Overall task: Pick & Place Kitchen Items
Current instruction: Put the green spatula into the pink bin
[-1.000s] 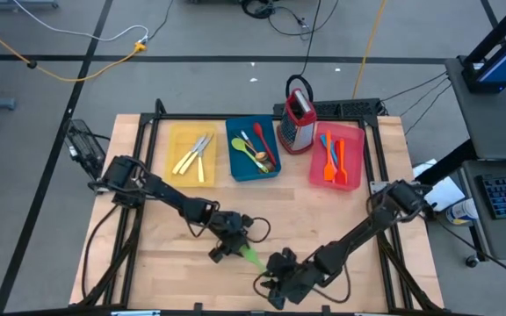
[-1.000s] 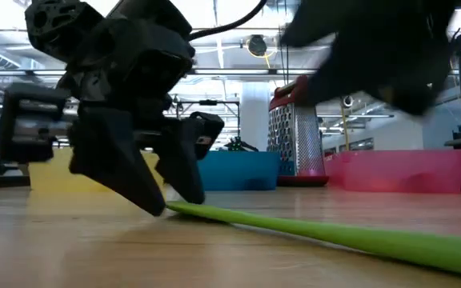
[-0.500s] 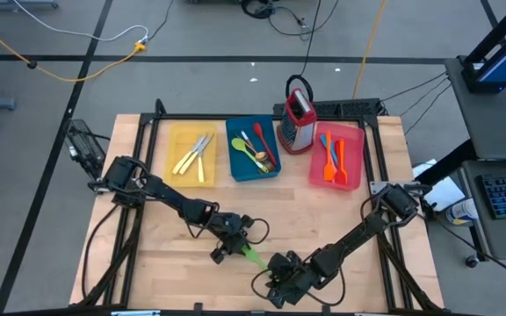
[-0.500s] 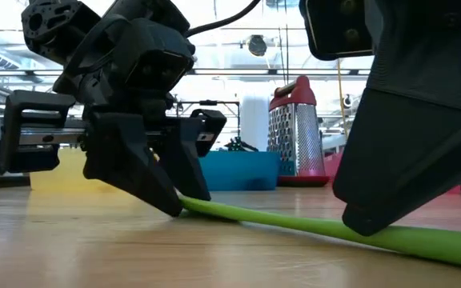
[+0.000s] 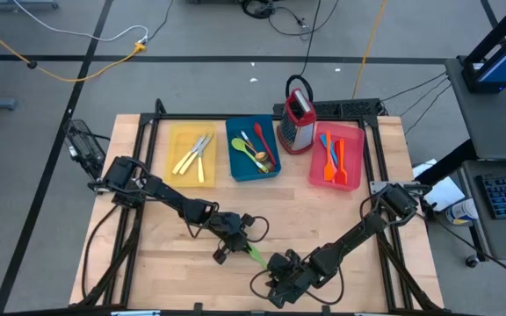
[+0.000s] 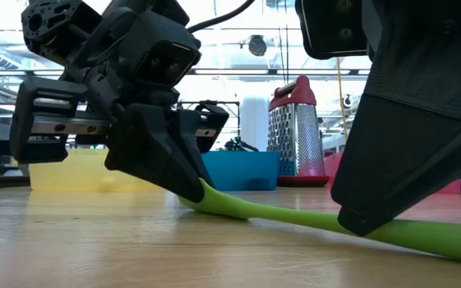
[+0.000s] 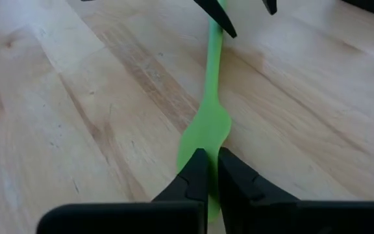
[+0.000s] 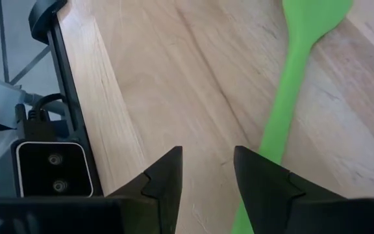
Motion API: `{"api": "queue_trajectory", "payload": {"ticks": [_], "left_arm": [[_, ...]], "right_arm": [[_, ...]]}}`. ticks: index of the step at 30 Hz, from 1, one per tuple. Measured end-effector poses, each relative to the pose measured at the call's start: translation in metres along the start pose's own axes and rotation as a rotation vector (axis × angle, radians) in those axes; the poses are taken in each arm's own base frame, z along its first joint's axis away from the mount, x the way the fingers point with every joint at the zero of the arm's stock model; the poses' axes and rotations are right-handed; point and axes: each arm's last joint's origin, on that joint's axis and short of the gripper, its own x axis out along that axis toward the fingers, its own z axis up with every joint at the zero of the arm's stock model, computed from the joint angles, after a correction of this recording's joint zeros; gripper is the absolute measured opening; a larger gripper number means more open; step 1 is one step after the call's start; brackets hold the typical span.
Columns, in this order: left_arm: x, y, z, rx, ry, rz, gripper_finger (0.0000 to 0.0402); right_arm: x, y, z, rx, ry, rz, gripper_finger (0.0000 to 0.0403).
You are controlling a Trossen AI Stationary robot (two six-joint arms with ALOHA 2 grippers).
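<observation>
Two dark arms reach over the wooden tabletop point(image 5: 323, 219), with a green spatula point(image 5: 255, 254) lying between them near its front edge; every place below is given from that spatula. Beyond it and off to the left stands a yellow tray point(image 5: 191, 154) holding cream-handled cutlery point(image 5: 193, 151). The left hand point(image 5: 230, 247) is at the spatula's left end, its fingers point(image 7: 197, 172) brought together on the broad green blade, and the low view shows that end lifted slightly off the wood while the rest slopes down to the tabletop. Straight beyond the spatula sits a blue tray point(image 5: 251, 147) with several coloured spoons point(image 5: 256, 151). Just right of the spatula's handle end, the right hand point(image 5: 278, 283) hovers low with its fingers point(image 8: 164, 179) parted and nothing between them, the green handle running just beside one finger. Farther back and to the right stands a red-topped box grater point(image 5: 299, 118), and beside it a pink tray point(image 5: 337, 161) carrying orange and red spatulas point(image 5: 332, 156).
</observation>
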Motion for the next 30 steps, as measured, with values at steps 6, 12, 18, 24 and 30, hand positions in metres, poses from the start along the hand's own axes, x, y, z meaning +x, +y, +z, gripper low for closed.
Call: {"api": "queue_trajectory", "payload": {"ticks": [6,12,18,24,30], "left_arm": [[-0.002,-0.006,0.007,-0.071,-0.014,0.011,0.0015],[-0.005,-0.012,0.013,-0.132,-0.017,0.003,0.0010],[-0.008,-0.015,0.017,-0.131,-0.018,0.003,0.0017],[-0.007,-0.017,0.017,-0.160,-0.009,0.003,0.0009],[-0.007,-0.017,0.018,-0.222,-0.017,0.029,0.0015]], "right_arm": [[0.001,-0.002,0.003,-0.069,-0.005,-0.012,0.0137],[0.001,-0.003,0.006,-0.231,-0.018,-0.008,0.0137],[-0.007,0.005,0.022,-0.363,-0.129,0.052,0.0137],[-0.038,0.010,0.042,-0.370,-0.254,0.005,0.0137],[-0.042,0.004,0.041,-0.322,-0.208,-0.029,0.0137]]}}
